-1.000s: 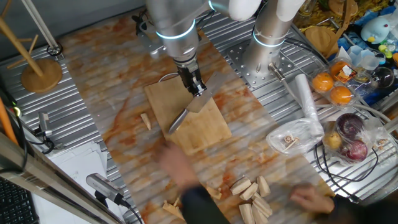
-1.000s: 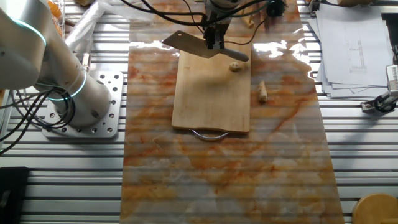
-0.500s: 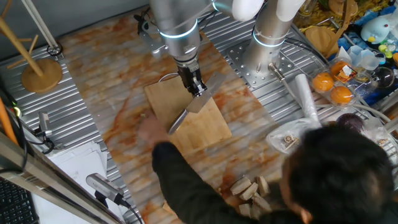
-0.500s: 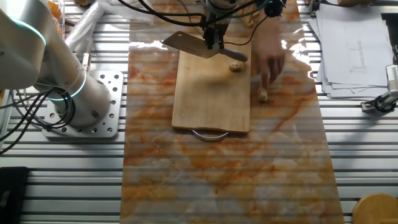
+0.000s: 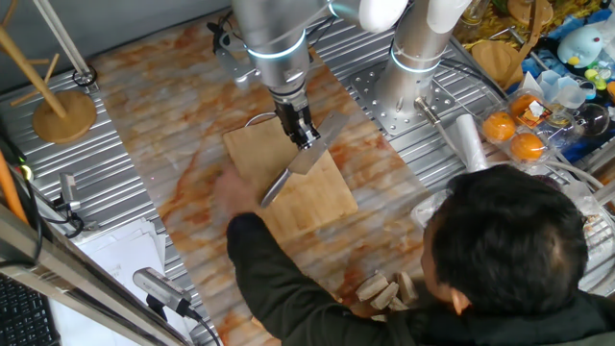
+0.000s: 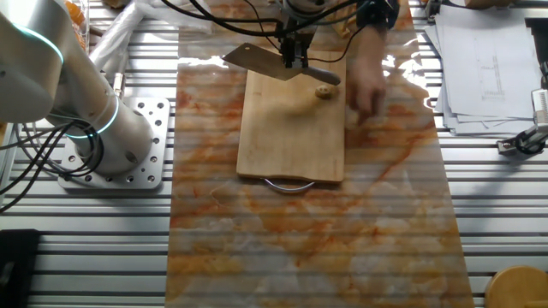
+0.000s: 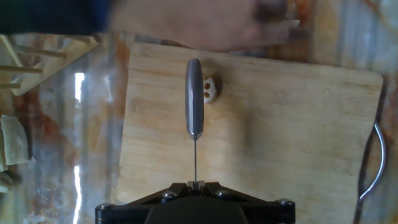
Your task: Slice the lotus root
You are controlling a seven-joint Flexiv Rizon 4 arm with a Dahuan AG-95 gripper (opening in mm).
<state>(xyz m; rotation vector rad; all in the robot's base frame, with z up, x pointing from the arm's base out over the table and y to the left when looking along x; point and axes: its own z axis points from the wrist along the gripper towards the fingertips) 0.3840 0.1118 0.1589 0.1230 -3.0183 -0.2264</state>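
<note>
In one fixed view the tool point(image 5: 306, 135) pinches a knife point(image 5: 293, 170) and holds it slanted above the board point(image 5: 312, 197), I think so that the blade is ready to come down, while a person point(image 5: 490, 259) leans over the table point(image 5: 173, 144). In the other fixed view the lotus root point(image 6: 324, 91) lies on the board near its far corner, just under the handle end, and a blurred hand point(image 6: 364, 81) reaches beside the board. In the hand view the knife is seen edge-on with the root just beside its handle, not under the blade, so cutting probably waits until the hand is away.
</note>
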